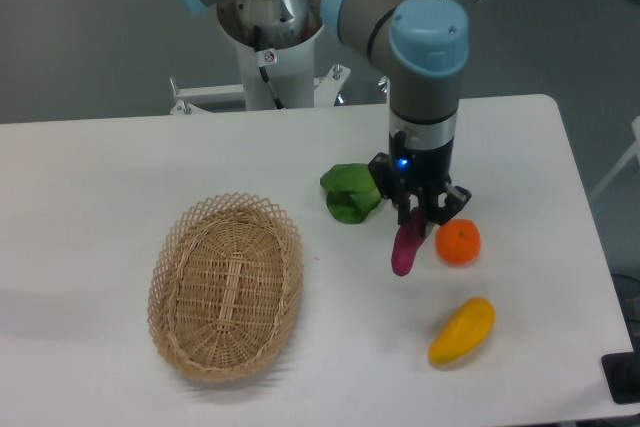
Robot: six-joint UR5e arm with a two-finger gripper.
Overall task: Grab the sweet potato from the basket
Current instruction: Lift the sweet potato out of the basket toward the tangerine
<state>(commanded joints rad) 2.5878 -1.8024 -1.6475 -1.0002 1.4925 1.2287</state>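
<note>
While your fingers (417, 215) gripped the sweet potato (406, 247) by its upper end, it hung beside the orange (458, 242), well apart from the basket (226, 287).

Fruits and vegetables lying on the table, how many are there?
3: a leafy green bok choy mid-table, a round orange to its right, a yellow mango near the front edge. The arm may hide others.
</note>
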